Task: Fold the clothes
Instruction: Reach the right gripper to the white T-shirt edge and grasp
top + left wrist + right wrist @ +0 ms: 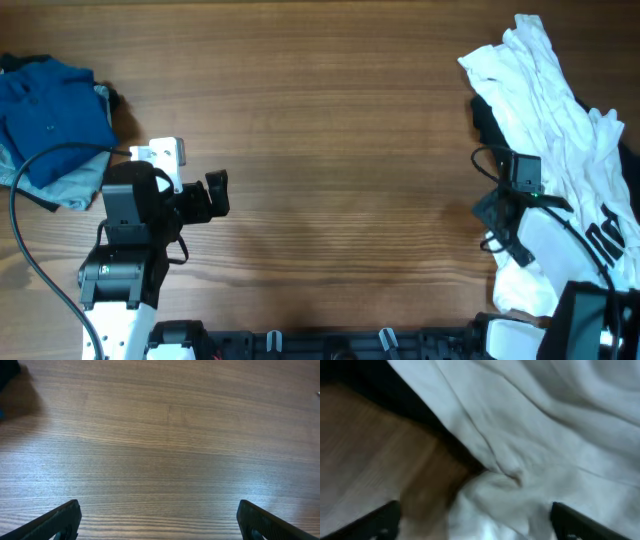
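White T-shirt (560, 120): crumpled heap at the right edge of the overhead frame, black lettering at its lower right.
Black garment (483, 118): showing from under the shirt's left edge.
Blue clothes (50, 110): bunched at the upper left.
Right gripper (475, 522): jaws wide over the shirt's edge; blurred.
Left gripper (159, 520): jaws wide, holding nothing, over the wooden table (165, 435), lower left.

A crumpled white black-lettered T-shirt (555, 120) lies heaped at the wooden table (330, 150)'s right edge, overlapping a black garment (484, 118). Rumpled blue garments (50, 115) lie bunched at its left edge.
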{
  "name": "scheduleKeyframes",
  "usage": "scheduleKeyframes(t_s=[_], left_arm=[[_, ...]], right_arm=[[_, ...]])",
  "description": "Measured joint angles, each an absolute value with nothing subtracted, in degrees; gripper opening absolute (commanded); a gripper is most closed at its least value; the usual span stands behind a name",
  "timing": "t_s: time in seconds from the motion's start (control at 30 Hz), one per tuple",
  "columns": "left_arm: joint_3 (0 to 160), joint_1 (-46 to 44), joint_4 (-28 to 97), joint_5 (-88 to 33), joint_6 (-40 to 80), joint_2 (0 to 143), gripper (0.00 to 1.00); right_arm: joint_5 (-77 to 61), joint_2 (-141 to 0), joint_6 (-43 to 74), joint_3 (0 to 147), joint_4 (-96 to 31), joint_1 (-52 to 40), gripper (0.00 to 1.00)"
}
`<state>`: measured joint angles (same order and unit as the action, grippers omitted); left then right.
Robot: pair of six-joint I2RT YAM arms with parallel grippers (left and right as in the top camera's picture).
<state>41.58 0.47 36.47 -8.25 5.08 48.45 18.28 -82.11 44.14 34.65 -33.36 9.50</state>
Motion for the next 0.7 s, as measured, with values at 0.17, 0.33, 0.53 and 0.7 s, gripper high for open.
scheduleKeyframes(t_s=[0.17, 0.33, 0.53, 0.7], left_arm=[[41.6, 0.5, 36.5, -8.4, 5.1, 48.4, 1.0], [41.6, 0.5, 36.5, -8.4, 5.1, 48.4, 1.0], [41.6, 0.5, 36.5, -8.4, 5.1, 48.4, 1.0], [41.6, 0.5, 35.0, -8.4, 5.1, 48.4, 1.0]], right_arm=[[18.3, -84.9, 45.2, 35.9, -31.0, 9.5, 0.21], [18.5, -85.2, 45.3, 35.9, -31.3, 9.5, 0.04], [16.7, -83.5, 43.9, 36.6, -37.9, 9.5, 0.04], [2.6, -72.8, 25.1, 52.9, -42.9, 9.6, 0.04]])
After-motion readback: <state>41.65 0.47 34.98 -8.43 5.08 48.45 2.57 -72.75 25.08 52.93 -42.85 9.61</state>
